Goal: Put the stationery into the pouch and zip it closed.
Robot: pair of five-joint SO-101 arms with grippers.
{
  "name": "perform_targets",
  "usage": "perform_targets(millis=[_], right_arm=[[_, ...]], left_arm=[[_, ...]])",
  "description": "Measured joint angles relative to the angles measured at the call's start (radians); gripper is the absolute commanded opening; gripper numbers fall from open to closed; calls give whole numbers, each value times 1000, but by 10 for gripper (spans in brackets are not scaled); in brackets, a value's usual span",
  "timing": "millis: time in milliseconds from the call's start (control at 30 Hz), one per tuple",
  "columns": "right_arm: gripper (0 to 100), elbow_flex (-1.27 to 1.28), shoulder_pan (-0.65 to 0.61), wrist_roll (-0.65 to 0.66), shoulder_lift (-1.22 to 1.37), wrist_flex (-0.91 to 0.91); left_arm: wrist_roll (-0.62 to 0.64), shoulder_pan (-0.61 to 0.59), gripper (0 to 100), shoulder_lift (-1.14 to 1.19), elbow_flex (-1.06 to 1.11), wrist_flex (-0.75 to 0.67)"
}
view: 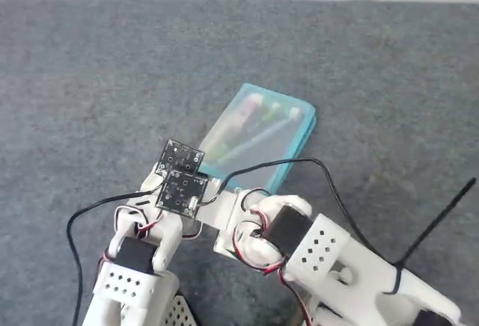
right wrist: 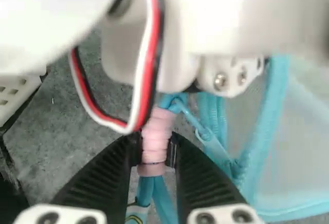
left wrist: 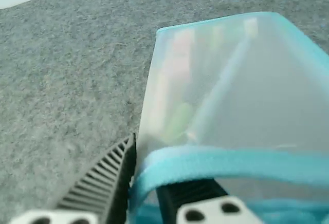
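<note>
A translucent teal pouch (view: pixel 258 137) lies on the grey carpet with several pens (view: pixel 251 120) inside, showing pink, green and pale blue through its wall. Both arms meet at its near corner. My left gripper (left wrist: pixel 148 176) is shut on the pouch's teal zip edge (left wrist: pixel 216 161), and the pens (left wrist: pixel 177 95) show blurred through the pouch (left wrist: pixel 241 90). My right gripper (right wrist: pixel 154 154) is shut on the pink zip pull (right wrist: pixel 154 144), right beside the left arm's white wrist (right wrist: pixel 205 34). The pouch (right wrist: pixel 288 147) lies to one side of it.
Grey carpet (view: pixel 105 79) covers the table on all sides of the pouch. Black cables (view: pixel 329 184) loop from the arms over the pouch's near end. The two wrist camera boards (view: pixel 179 176) hide the fingers from above.
</note>
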Motion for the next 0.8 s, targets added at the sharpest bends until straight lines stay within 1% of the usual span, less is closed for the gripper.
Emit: perform_targets(millis=[100,167,267,400,500,633,733,800], right_arm=[[274,-3,44,3,-51,61],[317,-3,57,29,-114,117],[325,-3,60,80,-221,199],[325,-3,75,109,-331,265],[327,-3,157,121,-362,265],[329,-3,282,204,-365,227],[333,6,308,279,-367,155],[363,38,313,322,-364,117]], left_arm=[[2,2,9,0,0,0],[2,3,9,0,0,0],[2,-12,10,0,0,0],[2,-14,10,0,0,0],[2,-14,10,0,0,0],[2,-14,10,0,0,0],[2,-14,10,0,0,0],[2,-14,10,0,0,0]])
